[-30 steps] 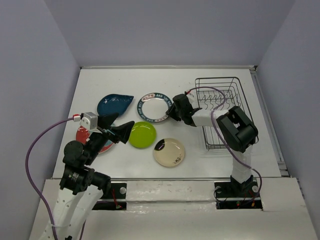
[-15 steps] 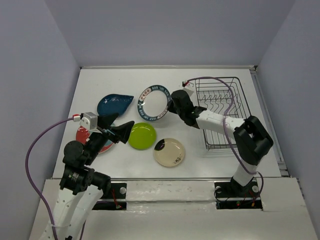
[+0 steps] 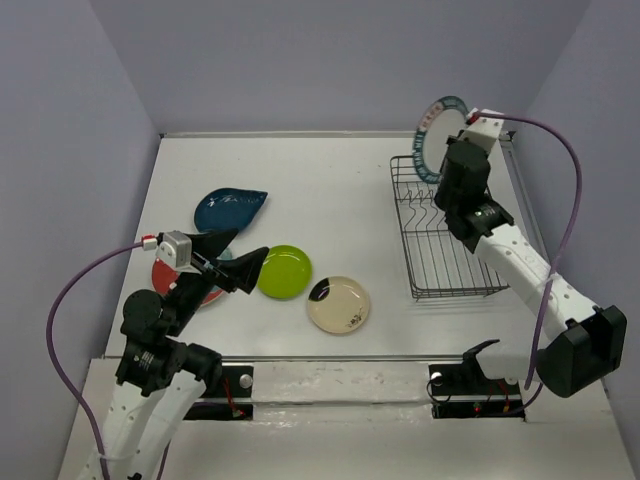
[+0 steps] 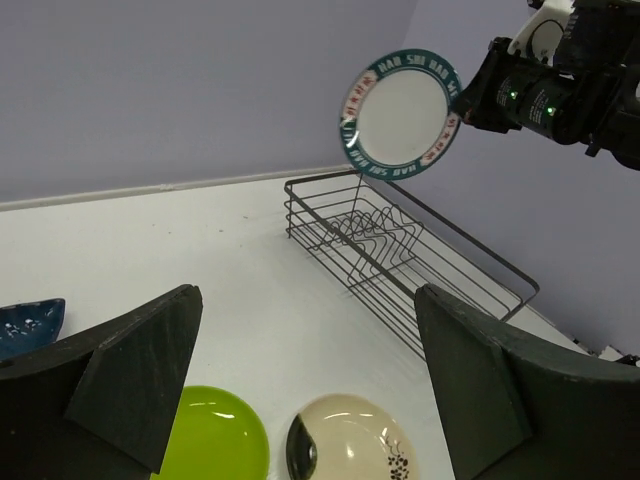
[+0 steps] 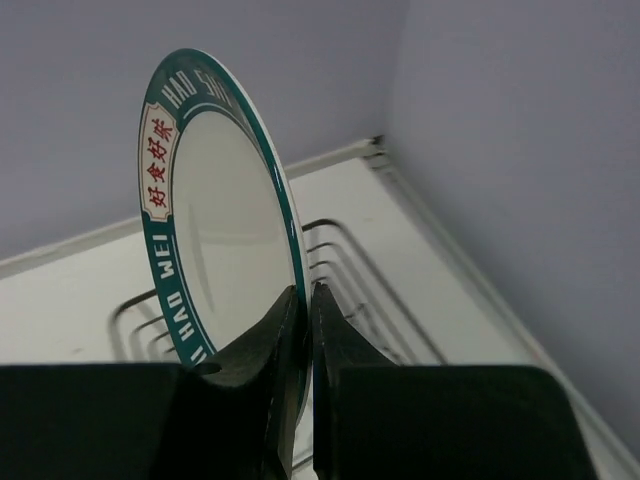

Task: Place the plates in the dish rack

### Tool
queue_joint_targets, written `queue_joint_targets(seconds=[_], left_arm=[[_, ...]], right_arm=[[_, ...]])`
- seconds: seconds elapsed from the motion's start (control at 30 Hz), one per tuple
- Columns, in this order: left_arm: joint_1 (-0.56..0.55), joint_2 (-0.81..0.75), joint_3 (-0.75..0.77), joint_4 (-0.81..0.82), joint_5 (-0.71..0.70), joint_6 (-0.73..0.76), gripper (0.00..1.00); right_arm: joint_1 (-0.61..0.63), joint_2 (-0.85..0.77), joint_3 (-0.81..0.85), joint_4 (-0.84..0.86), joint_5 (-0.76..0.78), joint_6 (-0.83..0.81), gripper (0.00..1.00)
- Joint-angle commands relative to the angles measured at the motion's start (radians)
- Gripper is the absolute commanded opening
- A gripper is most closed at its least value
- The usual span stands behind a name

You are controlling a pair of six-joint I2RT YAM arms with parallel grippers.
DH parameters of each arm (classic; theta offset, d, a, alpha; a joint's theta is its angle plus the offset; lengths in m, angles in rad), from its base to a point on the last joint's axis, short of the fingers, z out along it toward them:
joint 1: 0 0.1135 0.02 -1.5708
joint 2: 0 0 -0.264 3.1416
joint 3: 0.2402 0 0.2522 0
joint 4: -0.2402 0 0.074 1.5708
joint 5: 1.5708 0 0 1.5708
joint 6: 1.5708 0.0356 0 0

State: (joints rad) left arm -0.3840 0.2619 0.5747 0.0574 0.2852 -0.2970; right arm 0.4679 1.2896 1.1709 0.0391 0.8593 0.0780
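My right gripper (image 3: 444, 152) is shut on the rim of the white plate with the teal patterned rim (image 3: 431, 133). It holds the plate upright on edge, in the air over the far end of the black wire dish rack (image 3: 446, 238). The wrist view shows its fingers (image 5: 285, 320) pinching the plate (image 5: 215, 230) above the rack's prongs (image 5: 345, 265). My left gripper (image 3: 234, 256) is open and empty, over the red plate (image 3: 163, 272), which my arm partly hides. The teal leaf plate (image 3: 228, 208), lime plate (image 3: 284, 270) and cream plate (image 3: 338, 304) lie flat on the table.
The rack (image 4: 400, 250) holds no plates and stands at the table's right side near the right wall. The left wrist view shows the held plate (image 4: 398, 110) high above it, and the lime (image 4: 215, 440) and cream (image 4: 350, 440) plates below my open left gripper (image 4: 305, 295).
My right arm lifted the patterned plate off the table, tipped it on edge and carried it right and back to above the rack. The left arm barely moved.
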Motion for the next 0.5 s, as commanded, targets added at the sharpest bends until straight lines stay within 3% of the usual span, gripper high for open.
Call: queue_joint_targets(seconds=[0.0,0.1,0.47], left_arm=[[-0.023,-0.029,0.04,0.033,0.006,0.013,0.99],[-0.036,-0.044,0.04,0.029,0.0,0.015,0.99],[-0.102,-0.082,0.044,0.016,-0.021,0.018,0.99]], right_arm=[[-0.145,-0.029,0.007,0.047,0.13,-0.248,0.07],[-0.218,-0.053,-0.008,0.045,0.095,-0.291,0.07],[-0.271,-0.009,-0.025,-0.008,0.081,-0.363,0.07]])
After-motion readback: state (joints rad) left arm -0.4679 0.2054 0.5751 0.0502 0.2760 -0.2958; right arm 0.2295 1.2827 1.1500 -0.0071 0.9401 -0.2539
